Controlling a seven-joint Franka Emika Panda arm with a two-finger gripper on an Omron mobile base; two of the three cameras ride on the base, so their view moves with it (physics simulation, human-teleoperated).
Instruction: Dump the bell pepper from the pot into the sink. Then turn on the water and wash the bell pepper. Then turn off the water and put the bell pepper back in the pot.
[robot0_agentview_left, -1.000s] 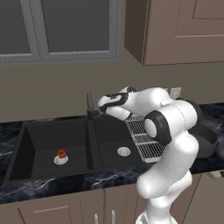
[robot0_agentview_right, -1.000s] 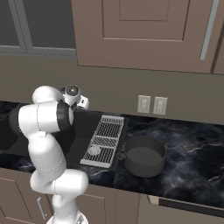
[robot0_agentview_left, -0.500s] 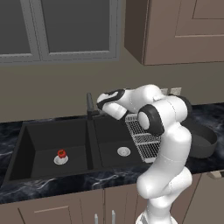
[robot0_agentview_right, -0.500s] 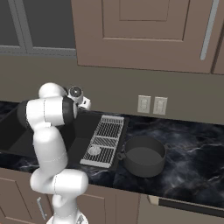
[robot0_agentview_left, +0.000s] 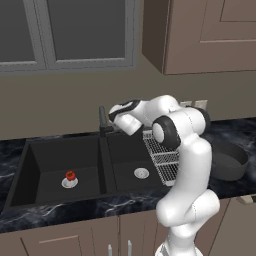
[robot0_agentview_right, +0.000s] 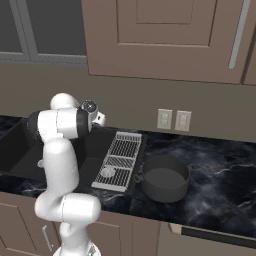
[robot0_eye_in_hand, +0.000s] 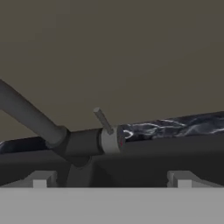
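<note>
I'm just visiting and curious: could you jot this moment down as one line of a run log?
stage: reaching for tap | gripper: open, facing faucet lever | bell pepper: on left drain of sink | pot: on counter, empty

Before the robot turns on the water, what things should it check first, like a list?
1. The bell pepper is in the sink: ok. It sits on the drain of the left basin.
2. The pot is out of the way: ok. It stands upright on the counter beside the wire rack.
3. The gripper is lined up with the faucet lever: ok. In the hand view the lever stands up just ahead, near the middle between the tips.
4. The gripper is open for the lever: ok. The tips sit wide apart.
5. The gripper is touching the lever: not ok. There is a gap.
6. The water is off now: ok. No stream is visible.
</note>
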